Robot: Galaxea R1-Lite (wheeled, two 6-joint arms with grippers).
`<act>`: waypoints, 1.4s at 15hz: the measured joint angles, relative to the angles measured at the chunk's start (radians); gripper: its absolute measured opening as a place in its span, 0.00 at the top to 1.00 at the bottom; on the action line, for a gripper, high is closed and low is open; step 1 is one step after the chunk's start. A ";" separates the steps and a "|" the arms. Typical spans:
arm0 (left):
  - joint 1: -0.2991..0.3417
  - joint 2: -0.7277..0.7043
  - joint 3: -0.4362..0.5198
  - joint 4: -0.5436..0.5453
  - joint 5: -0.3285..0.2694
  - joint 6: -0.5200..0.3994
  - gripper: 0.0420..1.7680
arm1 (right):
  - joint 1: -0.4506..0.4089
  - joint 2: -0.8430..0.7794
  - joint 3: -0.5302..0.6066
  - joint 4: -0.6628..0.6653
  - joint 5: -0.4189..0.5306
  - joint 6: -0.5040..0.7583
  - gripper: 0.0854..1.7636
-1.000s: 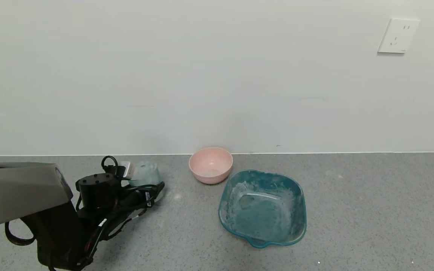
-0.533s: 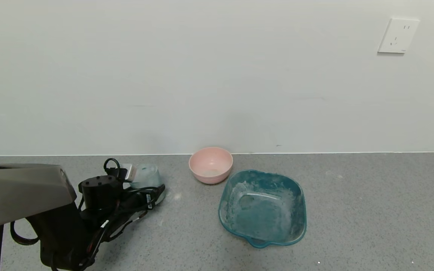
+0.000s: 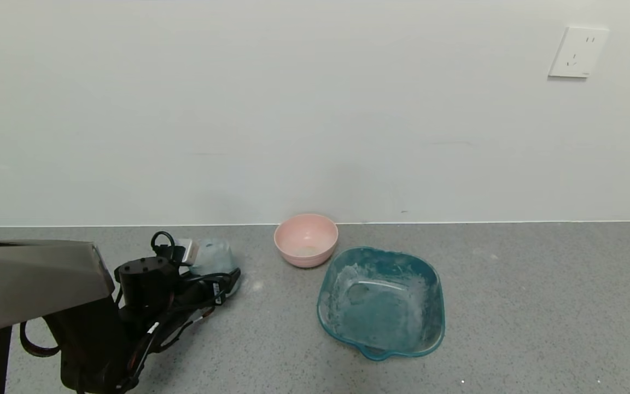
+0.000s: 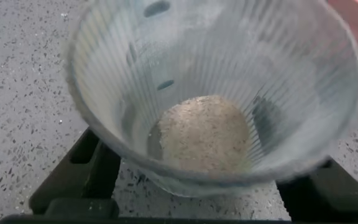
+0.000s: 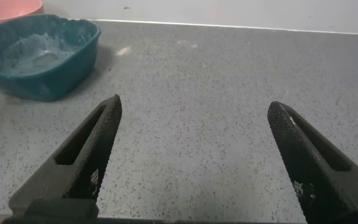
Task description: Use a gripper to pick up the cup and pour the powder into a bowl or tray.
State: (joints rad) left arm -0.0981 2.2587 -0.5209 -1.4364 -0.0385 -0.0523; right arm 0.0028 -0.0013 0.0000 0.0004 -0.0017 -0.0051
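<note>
The cup [image 3: 214,254], a clear ribbed tumbler dusted white, stands on the grey counter left of the pink bowl [image 3: 306,239]. My left gripper [image 3: 209,264] straddles it with one finger on each side, and it is open. In the left wrist view the cup [image 4: 216,74] fills the picture. The black fingers [image 4: 73,177] show below its rim, and a strip of counter separates one of them from the cup's base. Whitish powder [image 4: 135,93] coats the cup's walls. A pale patch of it lies in the bowl's bottom. My right gripper [image 5: 194,104] hangs open over bare counter.
A teal translucent tray [image 3: 381,301] with a spout and white dusting sits in front and to the right of the bowl, also seen as the tray [image 5: 39,56] in the right wrist view. The wall runs close behind the cup and bowl. A socket [image 3: 577,52] is on the wall.
The left gripper has stayed about where it was with the cup between its fingers. The cup now stands a touch lower on the counter, and the jaws have eased off it.
</note>
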 joint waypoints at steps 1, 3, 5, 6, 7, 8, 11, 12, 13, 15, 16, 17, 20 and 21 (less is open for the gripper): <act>0.000 0.000 0.001 0.000 0.000 0.000 0.16 | 0.000 0.000 0.000 0.000 0.000 0.000 0.03; 0.000 -0.005 0.005 0.004 -0.001 0.000 0.13 | 0.000 0.000 0.000 0.000 0.000 -0.001 0.03; 0.000 -0.019 0.011 0.007 -0.001 0.002 0.11 | 0.000 0.000 0.000 0.000 0.000 0.000 0.03; 0.000 -0.031 0.015 0.014 -0.001 0.004 0.10 | 0.000 0.000 0.000 0.000 0.000 0.000 0.03; 0.000 -0.048 0.020 0.036 0.001 0.008 0.09 | 0.000 0.000 0.000 0.000 0.000 0.000 0.03; 0.000 -0.073 0.023 0.069 0.002 0.018 0.09 | 0.000 0.000 0.000 0.000 0.000 0.000 0.03; 0.004 -0.195 0.030 0.210 0.001 0.034 0.07 | 0.000 0.000 0.000 0.000 0.000 0.000 0.03; 0.004 -0.249 0.028 0.272 0.001 0.037 0.06 | 0.000 0.000 0.000 0.000 0.000 0.000 0.03; 0.005 -0.313 0.022 0.345 0.000 0.041 0.06 | 0.000 0.000 0.000 0.000 0.000 0.000 0.03; 0.006 -0.441 -0.001 0.502 0.001 0.044 0.05 | 0.000 0.000 0.000 0.000 0.000 0.000 0.03; 0.006 -0.513 -0.023 0.598 0.002 0.045 0.05 | 0.000 0.000 0.000 0.000 0.000 0.000 0.03; 0.007 -0.580 -0.046 0.690 0.003 0.046 0.05 | 0.000 0.000 0.000 0.000 0.000 0.000 0.03; 0.018 -0.777 -0.127 0.939 0.006 0.048 0.04 | 0.000 0.000 0.000 0.001 0.000 0.000 0.03; 0.022 -0.837 -0.150 1.003 0.006 0.048 0.04 | 0.000 0.000 0.000 0.001 0.001 0.000 0.03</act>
State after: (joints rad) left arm -0.0760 1.4215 -0.6704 -0.4334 -0.0326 -0.0043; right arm 0.0028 -0.0013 0.0000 0.0017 -0.0009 -0.0053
